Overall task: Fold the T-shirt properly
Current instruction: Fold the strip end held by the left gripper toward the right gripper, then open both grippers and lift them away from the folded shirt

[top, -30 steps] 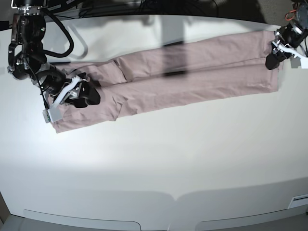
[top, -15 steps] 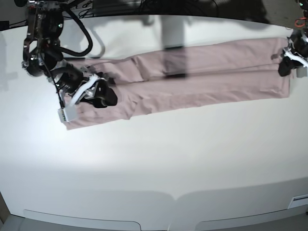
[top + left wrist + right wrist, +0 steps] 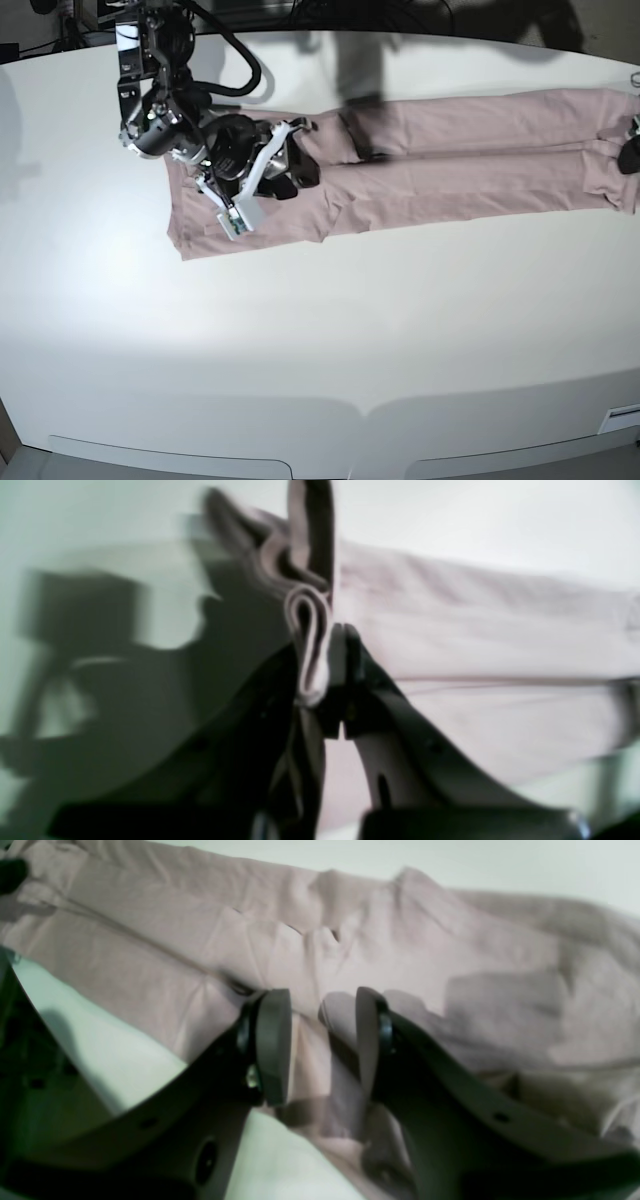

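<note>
The dusty pink T-shirt (image 3: 450, 170) lies folded into a long narrow strip across the far part of the white table (image 3: 320, 330). My right gripper (image 3: 297, 172) hovers well above the strip's left part. In the right wrist view its jaws stand apart (image 3: 320, 1035) over wrinkled cloth (image 3: 400, 940), with a small fold between them. My left gripper (image 3: 630, 152) is at the strip's right end, at the frame's edge. In the left wrist view it (image 3: 325, 665) is shut on a doubled edge of the shirt (image 3: 475, 630), lifted a little.
Dark cables and equipment (image 3: 330, 15) lie beyond the table's far edge. The table's front edge (image 3: 320, 440) runs along the bottom, with bare white surface between it and the shirt.
The whole shirt has slid to the right across the table. Both arms moved right with it; the left gripper is now almost out of the base view.
</note>
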`<state>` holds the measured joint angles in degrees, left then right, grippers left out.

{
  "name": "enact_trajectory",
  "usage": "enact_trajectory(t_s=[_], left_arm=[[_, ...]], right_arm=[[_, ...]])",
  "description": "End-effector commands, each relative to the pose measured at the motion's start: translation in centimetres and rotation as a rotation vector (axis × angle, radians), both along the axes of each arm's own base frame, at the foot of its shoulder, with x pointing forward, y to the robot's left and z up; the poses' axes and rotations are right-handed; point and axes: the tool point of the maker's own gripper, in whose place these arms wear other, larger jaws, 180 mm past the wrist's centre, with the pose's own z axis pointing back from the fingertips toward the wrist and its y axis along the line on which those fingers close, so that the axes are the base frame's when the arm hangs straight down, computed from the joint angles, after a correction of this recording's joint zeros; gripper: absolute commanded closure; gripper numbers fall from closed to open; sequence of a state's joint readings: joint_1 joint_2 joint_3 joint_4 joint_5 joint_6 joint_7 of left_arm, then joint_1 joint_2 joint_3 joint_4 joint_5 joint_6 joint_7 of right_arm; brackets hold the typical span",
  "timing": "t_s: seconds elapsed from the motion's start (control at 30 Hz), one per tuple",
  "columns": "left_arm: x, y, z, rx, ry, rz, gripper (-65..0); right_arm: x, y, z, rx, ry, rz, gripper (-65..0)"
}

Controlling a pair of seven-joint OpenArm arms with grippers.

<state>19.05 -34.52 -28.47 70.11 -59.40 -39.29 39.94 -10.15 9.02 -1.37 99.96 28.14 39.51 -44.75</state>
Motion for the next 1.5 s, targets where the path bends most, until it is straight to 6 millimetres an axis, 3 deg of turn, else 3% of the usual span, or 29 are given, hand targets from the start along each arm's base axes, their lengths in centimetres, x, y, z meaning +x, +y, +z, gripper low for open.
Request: enact_trajectory(t_s=[0.0,0.2,0.43,0.73,1.07,1.1,1.2,1.27,1.33,1.47], left_arm=[[0.9,-0.8,1.6,-0.050,-0.055,-0.010,0.0],[1.5,-8.9,2.3,-0.295,-0.158,-0.019,0.0],[1.3,-17.0,1.5,-0.341,-0.191,-0.038,0.0],[3.3,-24.3,-0.1,-0.356,-0.160,-0.045,0.0],[4.4,-29.2,0.3,-0.348,-0.147,-0.188,0.0],[4.4,-29.9,0.4,-0.354,-0.147,-0.206,-2.7],[4.3,-32.1,0.9,-0.373,-0.150,-0.270,-28.4],[4.2,-33.9,1.4,-0.387,-0.156,-0.321,-38.5],[4.4,-35.5,2.0,-0.398,-0.167,-0.372,-41.5],[5.3,-37.5,3.7,-0.413,-0.204,-0.444,-41.5]], right_arm=[[0.9,0.3,1.5,0.024,-0.059,0.003,-20.6],[1.4,0.1,1.6,0.000,-0.077,0.004,-20.6],[1.6,0.1,1.7,0.000,-0.081,0.004,-20.6],[1.7,0.1,1.8,0.000,-0.084,0.004,-20.6],[2.0,-0.6,1.8,-0.005,-0.087,-0.016,-20.6],[1.9,-0.6,1.8,-0.005,-0.087,-0.015,-20.6],[2.0,-0.6,1.8,-0.006,-0.087,-0.016,-20.6],[2.0,-0.6,1.8,-0.006,-0.087,-0.016,-20.6],[2.1,-0.8,1.9,-0.006,-0.088,-0.024,-20.6],[2.4,-1.8,2.0,-0.009,-0.092,-0.053,-20.6]])
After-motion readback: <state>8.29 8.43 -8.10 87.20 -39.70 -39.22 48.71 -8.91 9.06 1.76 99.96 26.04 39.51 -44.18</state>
